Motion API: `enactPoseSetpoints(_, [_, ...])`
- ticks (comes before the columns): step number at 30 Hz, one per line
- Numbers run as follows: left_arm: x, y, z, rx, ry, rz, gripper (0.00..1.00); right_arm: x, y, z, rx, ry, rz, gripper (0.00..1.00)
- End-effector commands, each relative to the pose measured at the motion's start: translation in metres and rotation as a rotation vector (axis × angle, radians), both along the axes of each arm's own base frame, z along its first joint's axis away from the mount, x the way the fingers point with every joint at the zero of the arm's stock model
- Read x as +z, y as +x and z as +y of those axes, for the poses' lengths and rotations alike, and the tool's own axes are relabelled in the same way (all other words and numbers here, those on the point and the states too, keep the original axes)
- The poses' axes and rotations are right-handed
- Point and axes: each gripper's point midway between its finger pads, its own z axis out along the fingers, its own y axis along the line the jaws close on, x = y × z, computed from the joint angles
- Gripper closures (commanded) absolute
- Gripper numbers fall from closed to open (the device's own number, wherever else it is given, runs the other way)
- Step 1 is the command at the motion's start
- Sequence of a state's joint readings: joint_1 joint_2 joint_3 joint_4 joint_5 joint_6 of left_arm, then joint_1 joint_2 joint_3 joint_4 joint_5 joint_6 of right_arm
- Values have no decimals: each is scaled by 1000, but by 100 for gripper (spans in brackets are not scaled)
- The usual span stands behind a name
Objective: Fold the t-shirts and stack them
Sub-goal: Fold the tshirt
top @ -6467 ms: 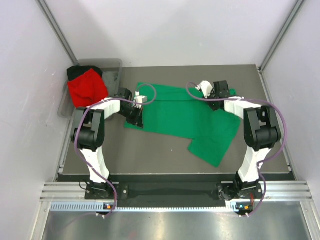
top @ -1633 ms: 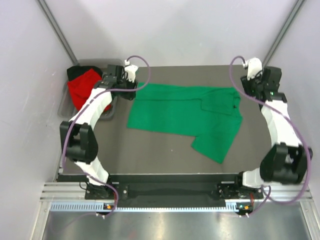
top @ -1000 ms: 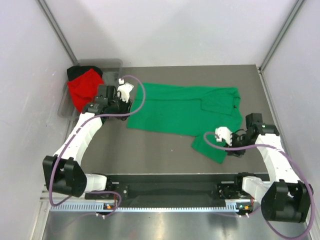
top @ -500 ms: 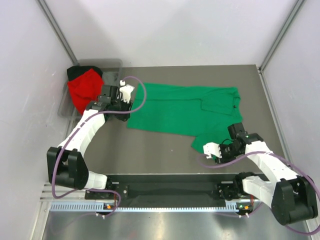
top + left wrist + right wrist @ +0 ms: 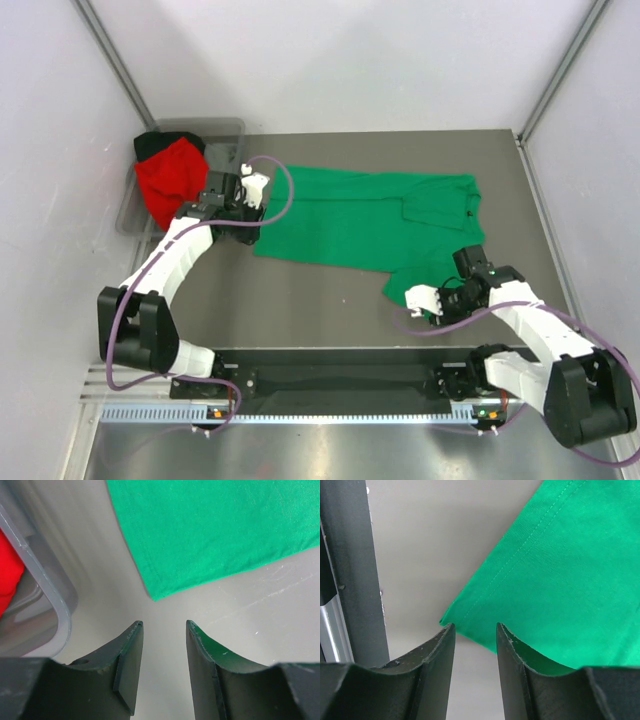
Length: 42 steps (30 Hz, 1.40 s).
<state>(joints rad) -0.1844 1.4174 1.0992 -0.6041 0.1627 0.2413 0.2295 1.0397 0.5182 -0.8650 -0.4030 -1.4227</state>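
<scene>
A bright green t-shirt [image 5: 360, 222] lies spread flat across the table. My left gripper [image 5: 247, 226] hovers open just short of the shirt's near-left corner [image 5: 156, 595], nothing between its fingers [image 5: 129, 650]. My right gripper [image 5: 443, 303] stands open over the shirt's near-right corner [image 5: 451, 620]; the hem runs across just ahead of its fingertips [image 5: 445, 635] and is not clamped. A red t-shirt [image 5: 172, 180] is bunched in the grey bin, with a black t-shirt [image 5: 150, 145] behind it.
The grey plastic bin [image 5: 228, 132] stands at the back left, its rim [image 5: 59, 607] close to my left fingers. The table's dark frame rail [image 5: 351, 570] runs beside my right gripper. Bare table [image 5: 320, 300] lies between the shirt and the arm bases.
My right gripper has moved from the shirt's far side to the near corner of its lower flap. My left gripper has risen and moved left. The shirt has shifted slightly.
</scene>
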Motion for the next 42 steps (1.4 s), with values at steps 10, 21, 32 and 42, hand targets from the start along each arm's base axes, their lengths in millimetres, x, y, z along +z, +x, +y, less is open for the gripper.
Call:
enactPoseSetpoints(10, [9,7,0,11,-3,-28,55,-4,-19,1,39,-16,60,63])
enactPoseSetpoints(21, [-15,16,2,12,38,60,53,-16,-13,2,12,-33,82,87])
enactPoseSetpoints(32, [-67,2,5,-16,67,221,49,42,5,12,-128,87,-121,99])
enactPoseSetpoints(42, [-92,17,12,17,110,266,52,43,10,10,-190,94,-147,98])
